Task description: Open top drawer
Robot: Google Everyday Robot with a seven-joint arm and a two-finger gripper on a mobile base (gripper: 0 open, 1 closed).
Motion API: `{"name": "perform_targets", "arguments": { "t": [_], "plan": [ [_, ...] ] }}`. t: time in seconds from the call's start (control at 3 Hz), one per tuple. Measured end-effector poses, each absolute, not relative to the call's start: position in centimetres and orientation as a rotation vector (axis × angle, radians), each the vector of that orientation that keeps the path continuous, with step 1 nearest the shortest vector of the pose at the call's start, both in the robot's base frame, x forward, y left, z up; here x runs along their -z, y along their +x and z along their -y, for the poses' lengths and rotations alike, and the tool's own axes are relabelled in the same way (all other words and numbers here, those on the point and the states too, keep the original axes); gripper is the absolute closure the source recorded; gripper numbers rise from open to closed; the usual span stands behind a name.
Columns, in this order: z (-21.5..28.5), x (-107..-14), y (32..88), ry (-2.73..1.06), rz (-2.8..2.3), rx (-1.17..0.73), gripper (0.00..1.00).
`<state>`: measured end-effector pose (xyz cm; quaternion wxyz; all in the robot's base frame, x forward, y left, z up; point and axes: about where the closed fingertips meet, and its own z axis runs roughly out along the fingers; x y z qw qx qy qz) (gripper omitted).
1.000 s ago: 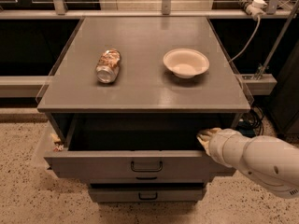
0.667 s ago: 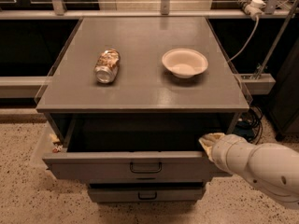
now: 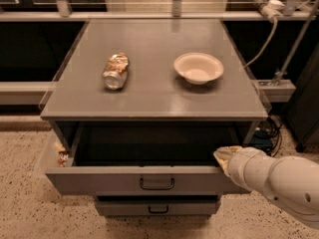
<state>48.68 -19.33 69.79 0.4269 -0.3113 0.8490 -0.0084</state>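
Observation:
The top drawer (image 3: pixel 99 179) is pulled well out from under the grey cabinet top, its wide grey front facing me with a small black bracket handle (image 3: pixel 157 183) at its centre. Its inside is dark. My gripper (image 3: pixel 224 156) sits at the drawer's right end, on the top edge of the front panel, at the end of my white arm (image 3: pixel 276 183) coming in from the lower right. A narrower lower drawer front (image 3: pixel 157 207) shows beneath, closed.
On the cabinet top (image 3: pixel 154 83) lie a crushed can (image 3: pixel 115 71) on its side at left and a white bowl (image 3: pixel 198 67) at right. Speckled floor lies in front. A cable and a metal rail stand to the right.
The drawer has come a little further out toward me, and my gripper has moved with it at its right end.

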Motion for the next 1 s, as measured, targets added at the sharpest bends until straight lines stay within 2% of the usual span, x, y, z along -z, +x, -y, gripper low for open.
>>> {"name": "perform_targets", "arguments": {
  "t": [0.33,0.67,1.0],
  "plan": [
    [18.8,-69.2,46.4,-0.755,-2.158,-0.006,1.00],
    [18.8,-69.4,46.4,-0.755,-2.158,-0.006,1.00],
    [19.0,-68.9,44.0,-0.679,-2.193,0.016,0.83]
  ]
}}
